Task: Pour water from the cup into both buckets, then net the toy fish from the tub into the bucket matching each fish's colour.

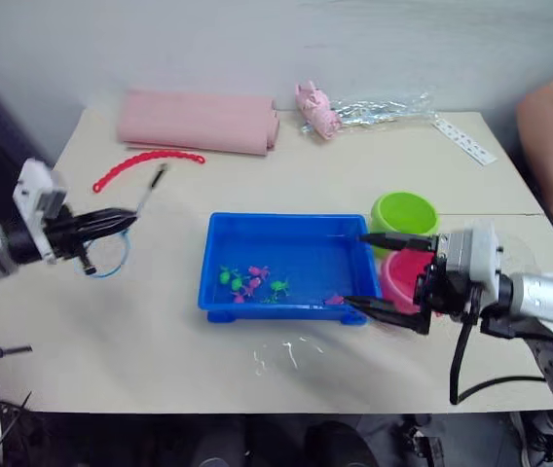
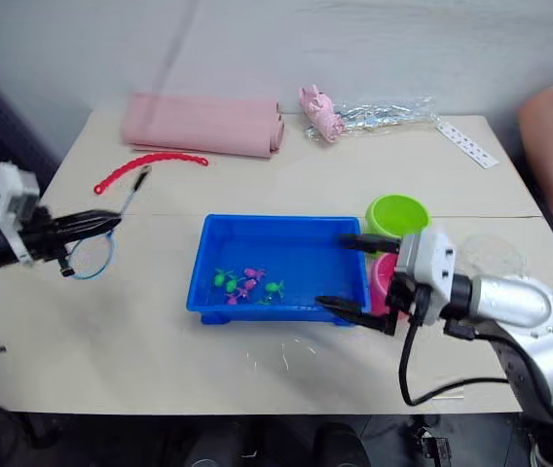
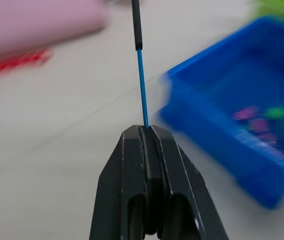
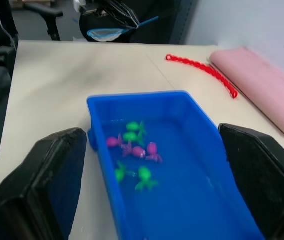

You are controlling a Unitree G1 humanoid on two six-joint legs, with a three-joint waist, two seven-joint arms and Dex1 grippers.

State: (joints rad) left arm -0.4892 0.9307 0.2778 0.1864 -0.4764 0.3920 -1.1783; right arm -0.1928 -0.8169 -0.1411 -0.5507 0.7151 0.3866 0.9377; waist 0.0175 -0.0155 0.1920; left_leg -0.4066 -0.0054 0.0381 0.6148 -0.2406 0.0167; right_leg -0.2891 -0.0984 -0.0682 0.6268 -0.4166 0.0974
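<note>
Nearest the robot, the right gripper hangs with its jaws spread wide across the near right corner of the tub, holding nothing. The tub sits mid-bench with the toy fish, green and pink, clustered in its near left part. Just beside its right end stand the pink bucket, partly behind the right gripper, and the green bucket a little farther back; whether either holds water cannot be told from here.

Out to the left, well apart from the tub, the left gripper has its jaws pressed together on the thin handle of a small blue net, whose hoop hangs above the bench.

The netting step looks to be in hand. The next move probably calls for carrying the net across to the tub and dipping its hoop under one fish.

Farther back lie a red beaded strip, a folded pink cloth and a pink pig-like toy.
</note>
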